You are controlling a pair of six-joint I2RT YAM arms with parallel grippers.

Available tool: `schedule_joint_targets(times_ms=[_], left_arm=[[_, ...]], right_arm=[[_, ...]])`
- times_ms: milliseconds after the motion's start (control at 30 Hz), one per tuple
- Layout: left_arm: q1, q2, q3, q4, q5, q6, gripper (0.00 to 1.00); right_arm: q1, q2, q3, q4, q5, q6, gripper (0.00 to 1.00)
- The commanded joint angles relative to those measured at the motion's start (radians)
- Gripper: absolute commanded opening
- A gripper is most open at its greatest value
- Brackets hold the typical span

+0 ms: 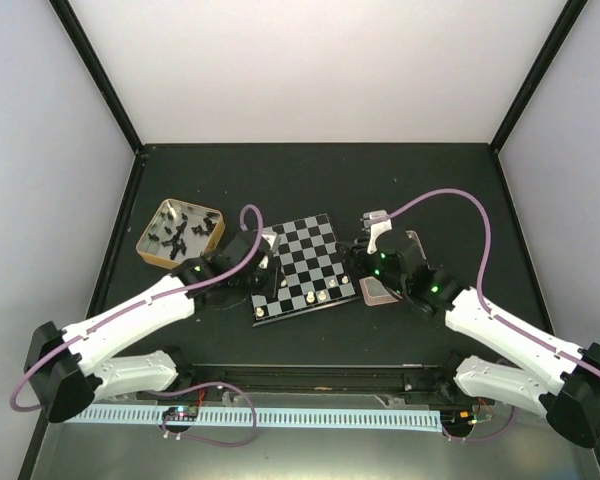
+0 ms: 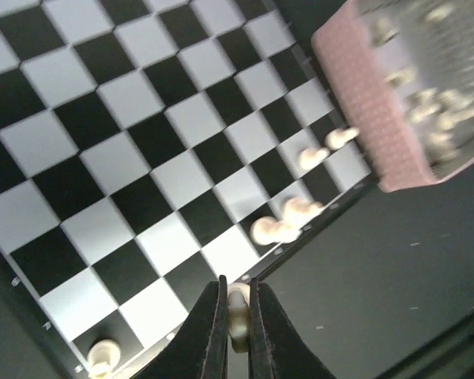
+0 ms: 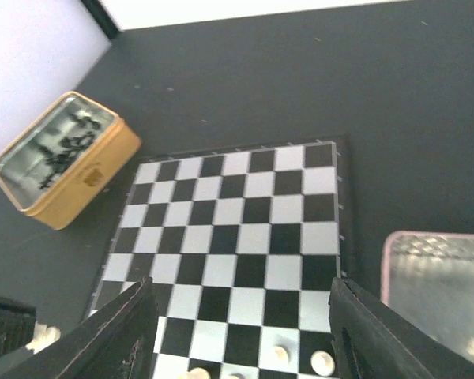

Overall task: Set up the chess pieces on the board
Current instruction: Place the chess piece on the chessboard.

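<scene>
At the board [image 2: 126, 103] rim — left fingers [image 2: 212, 332] tight on a half-hidden cream piece [image 2: 238, 302], perhaps pawn — right fingers [image 3: 118, 335] wide, empty.

White shells, black joints & bases on left arm [image 1: 130, 318] and right arm [image 1: 510, 330]. Purple cable [image 1: 450, 192] loops off ea, wrist to base. Green LEDs [image 1: 435, 290] nr wrists. Slim matte-blk fingers [image 2: 212, 332] on left claw [image 2: 237, 286]; chunkier blk wedge-shaped fingers [image 3: 118, 332] on right claw [image 3: 241, 286].

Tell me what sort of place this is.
Probably a robotics lab test cell, not a home: a matte black table boxed in by pale wall panels on black frame posts, with two white robot arms bolted at its near edge, working at a black-and-grey chessboard.
</scene>
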Motion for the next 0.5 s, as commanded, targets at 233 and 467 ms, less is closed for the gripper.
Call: schedule_joint_targets(times_ms=[233, 467], left_arm=[[-0.074, 0.121, -0.110, 0.023, -0.172, -0.034, 0.02], [-0.080, 0.179, -0.120, 0.059, -0.171, -0.014, 0.01]], right_arm=[[-0.005, -0.013, -0.030, -0.047, 0.140, 0.109, 0.61], [-0.005, 0.003, -0.034, -0.050, 0.136, 0.119, 0.62]])
